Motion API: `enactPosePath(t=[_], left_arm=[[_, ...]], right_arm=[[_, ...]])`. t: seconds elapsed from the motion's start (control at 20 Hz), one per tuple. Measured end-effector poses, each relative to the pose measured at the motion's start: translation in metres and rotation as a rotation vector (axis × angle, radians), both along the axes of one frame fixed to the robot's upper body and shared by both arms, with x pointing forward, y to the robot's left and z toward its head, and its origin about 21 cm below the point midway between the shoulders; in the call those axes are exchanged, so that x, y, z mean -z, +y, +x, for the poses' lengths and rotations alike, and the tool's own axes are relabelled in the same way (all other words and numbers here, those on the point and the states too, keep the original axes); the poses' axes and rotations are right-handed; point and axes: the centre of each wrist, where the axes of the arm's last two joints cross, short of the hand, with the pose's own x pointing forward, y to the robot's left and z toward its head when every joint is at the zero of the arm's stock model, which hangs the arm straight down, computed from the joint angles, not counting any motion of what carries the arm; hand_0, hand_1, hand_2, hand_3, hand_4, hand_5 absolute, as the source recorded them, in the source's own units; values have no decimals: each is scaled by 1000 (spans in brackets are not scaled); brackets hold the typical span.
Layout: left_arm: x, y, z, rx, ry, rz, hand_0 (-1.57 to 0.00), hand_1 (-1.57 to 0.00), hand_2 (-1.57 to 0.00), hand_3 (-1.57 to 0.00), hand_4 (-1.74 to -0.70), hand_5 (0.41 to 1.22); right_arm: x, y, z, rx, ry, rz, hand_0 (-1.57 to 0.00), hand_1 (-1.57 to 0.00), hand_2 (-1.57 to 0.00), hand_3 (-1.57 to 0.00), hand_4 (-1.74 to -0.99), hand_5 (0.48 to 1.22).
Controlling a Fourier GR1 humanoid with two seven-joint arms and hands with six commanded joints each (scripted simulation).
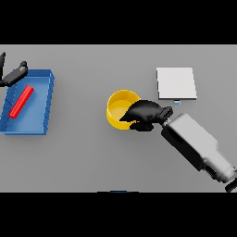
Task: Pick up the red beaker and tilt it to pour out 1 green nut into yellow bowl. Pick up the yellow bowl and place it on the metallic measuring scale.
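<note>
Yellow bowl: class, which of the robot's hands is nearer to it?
Right. The right hand lies over the right rim of the yellow bowl; the left hand is far off, above the blue tray holding the red beaker.

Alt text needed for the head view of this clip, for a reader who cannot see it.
The robot's right hand grips the right rim of the yellow bowl at the middle of the grey table. The metallic measuring scale lies apart, beyond and right of the bowl. At far left, the left hand rests by a blue tray holding the red beaker on its side.
</note>
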Motion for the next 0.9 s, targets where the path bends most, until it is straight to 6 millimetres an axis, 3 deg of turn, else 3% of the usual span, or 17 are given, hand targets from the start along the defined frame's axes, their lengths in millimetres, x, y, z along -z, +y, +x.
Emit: enactPosePath(t=[0.2, 0.4, 0.5, 0.65, 0.7, 0.75, 0.9], left_arm=[[-1, 1, 2, 4, 5, 4, 1, 1, 1, 1, -784, 727], [-7, 0, 4, -3, -15, 10, 1, 1, 1, 1, -793, 737], [-6, 1, 2, 11, -19, -4, 1, 1, 1, 1, -798, 737], [-8, 5, 4, 6, -27, 4, 1, 1, 1, 1, -798, 744], [-7, 5, 4, 2, -22, 3, 1, 1, 1, 1, -795, 747], [-3, 7, 1, 1, -16, 7, 1, 1, 1, 1, -794, 748], [-8, 5, 2, 2, -16, 6, 1, 1, 1, 1, -788, 754]], right_arm=[[-23, -5, 3, -5, -22, 17, -1528, -1518, -1517, -1357, -1714, 1213], [-47, -14, 7, 14, -39, 17, -1553, -1549, -1549, -1302, -1721, 1218], [-54, -16, 8, 36, -42, 0, -1560, -1546, -1556, -1361, -1724, 1218], [-63, -15, 9, 43, -38, 7, -1565, -1558, -1563, -1289, -1723, 1219], [-67, -22, 14, 62, -52, 6, -1566, -1561, -1565, -1269, -1723, 1219], [-68, -30, 16, 96, -74, -12, -1471, -1535, -1566, -1279, -1723, 1220], [-80, -42, 22, 151, -133, -28, -1519, -1552, -1568, -1341, -1724, 1220]])
